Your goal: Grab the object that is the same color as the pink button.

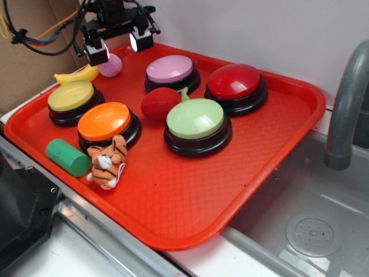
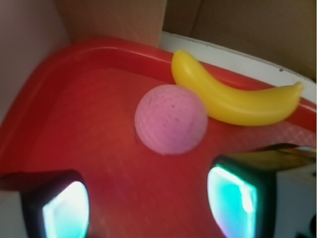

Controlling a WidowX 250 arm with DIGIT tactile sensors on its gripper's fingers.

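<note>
i judge the grab not yet made: my gripper [image 1: 118,47] hangs above the far left corner of the red tray [image 1: 277,144], fingers spread wide with nothing between them. the small pink ball [image 1: 110,65] sits on the tray floor just below and between the two pads, touching or nearly touching the yellow banana [image 2: 233,94] that lies along the rim behind it. its colour matches the pink button [image 1: 170,69], which stands well apart toward the tray's middle rear. in the wrist view the ball [image 2: 171,119] lies ahead of the fingertips [image 2: 233,198], roughly centred in the gap. what's left, as i read it, is the descent, the squeeze and the lift. the arm reaches in from the back left, wrist pointing down.
</note>
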